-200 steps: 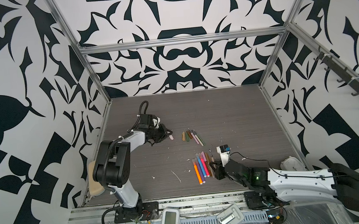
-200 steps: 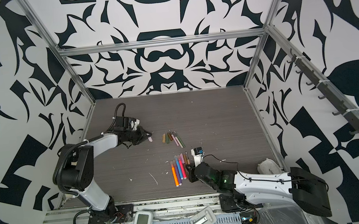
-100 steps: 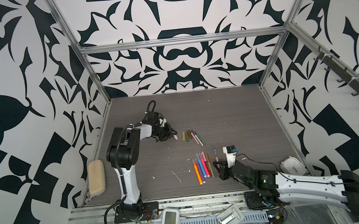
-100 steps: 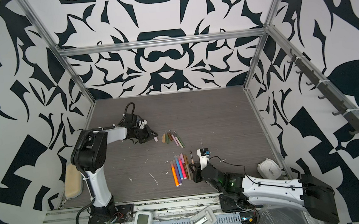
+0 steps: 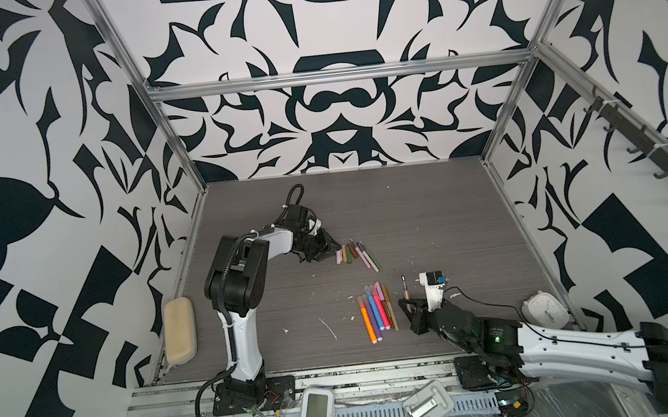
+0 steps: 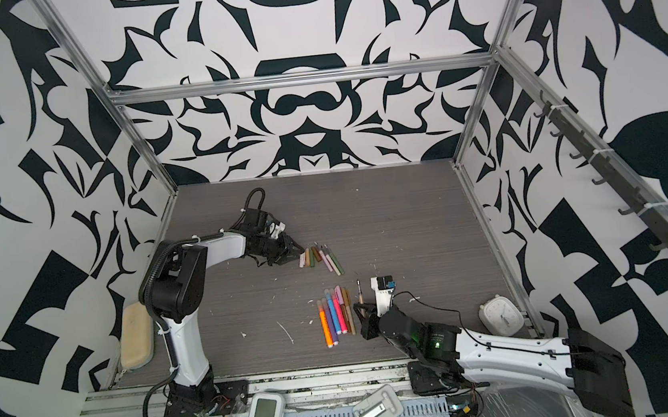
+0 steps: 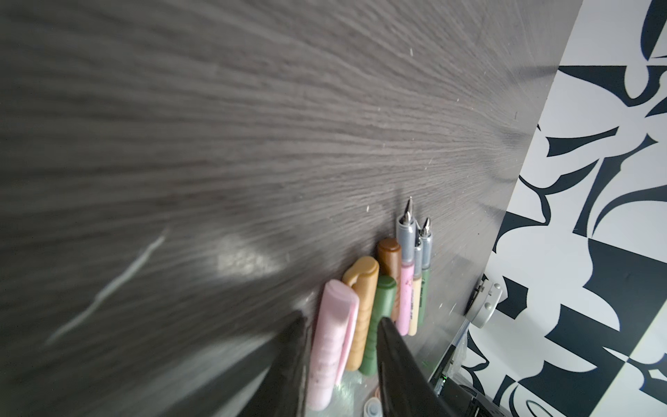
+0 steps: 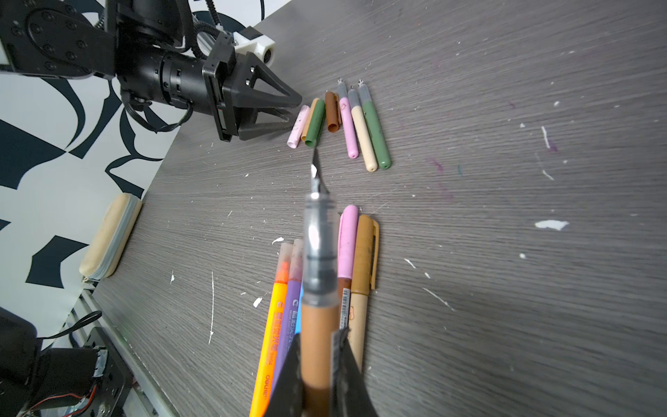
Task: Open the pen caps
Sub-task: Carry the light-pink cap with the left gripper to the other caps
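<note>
a dark grey wood-grain tabletop (image 8: pixel 505 180) sits inside a black-and-white patterned enclosure, with a robot arm at each side. the right gripper (image 8: pixel 319 337) is clamped tight on the barrel of a slim brown plastic pen (image 8: pixel 318 289). the pen is uncapped, and its clear grip section and metal nib point away toward the far group. the left gripper (image 8: pixel 296 107) sits low over the table with its jaws a little apart, gripping nothing that i can see. its tips are just beside a stubby pale pink cap (image 7: pixel 334 335). packed against that lie a tan cap (image 7: pixel 362 296), an olive cap (image 7: pixel 382 310) and a brown cap (image 7: pixel 389 252), then three uncapped pens (image 8: pixel 364 126) in pink, cream and olive. nearer the right arm, a row of capped pens (image 5: pixel 376 314) lies side by side, orange, purple, blue, pink and tan among them. these pens look light, stiff and smooth, and likely to roll. each is probably best held mid-barrel by one gripper and around the cap body by the other, then pulled straight apart, sparing the delicate nib.
</note>
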Tool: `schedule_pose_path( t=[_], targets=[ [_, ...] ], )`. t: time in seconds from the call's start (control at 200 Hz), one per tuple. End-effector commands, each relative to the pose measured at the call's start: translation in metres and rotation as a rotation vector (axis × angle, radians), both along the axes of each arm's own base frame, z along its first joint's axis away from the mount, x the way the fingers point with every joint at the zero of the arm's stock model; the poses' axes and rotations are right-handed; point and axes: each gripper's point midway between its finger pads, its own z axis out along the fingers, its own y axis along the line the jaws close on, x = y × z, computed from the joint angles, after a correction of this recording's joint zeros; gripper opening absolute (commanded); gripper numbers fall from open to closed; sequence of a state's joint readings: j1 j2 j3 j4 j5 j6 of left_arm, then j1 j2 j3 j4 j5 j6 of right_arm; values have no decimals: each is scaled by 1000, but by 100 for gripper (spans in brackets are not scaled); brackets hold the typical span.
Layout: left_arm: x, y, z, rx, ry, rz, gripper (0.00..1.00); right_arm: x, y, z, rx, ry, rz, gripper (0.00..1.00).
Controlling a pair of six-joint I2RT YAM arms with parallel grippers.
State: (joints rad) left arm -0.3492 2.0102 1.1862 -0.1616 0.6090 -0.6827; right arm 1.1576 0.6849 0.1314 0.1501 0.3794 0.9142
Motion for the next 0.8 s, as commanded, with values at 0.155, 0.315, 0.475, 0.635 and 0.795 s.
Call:
schedule_pose_path(
  t=[0.155, 0.315, 0.475, 0.635, 0.795],
  targets=[
    [-4, 10, 4, 78, -14, 26, 35, 4, -5, 3, 15, -14, -30, 0],
    [-9, 5, 33, 163, -125, 9, 35, 4, -6, 3, 20, -13, -35, 0],
    [-18, -11, 42, 375, -174, -100, 38, 4, -5, 2, 18, -12, -35, 0],
    [-25, -14, 31, 692, -176, -210, 45, 4, -6, 2, 19, -11, -35, 0],
    [-30, -17, 28, 825, -184, -228, 58, 3, -7, 4, 32, -16, -36, 0]
  ],
)
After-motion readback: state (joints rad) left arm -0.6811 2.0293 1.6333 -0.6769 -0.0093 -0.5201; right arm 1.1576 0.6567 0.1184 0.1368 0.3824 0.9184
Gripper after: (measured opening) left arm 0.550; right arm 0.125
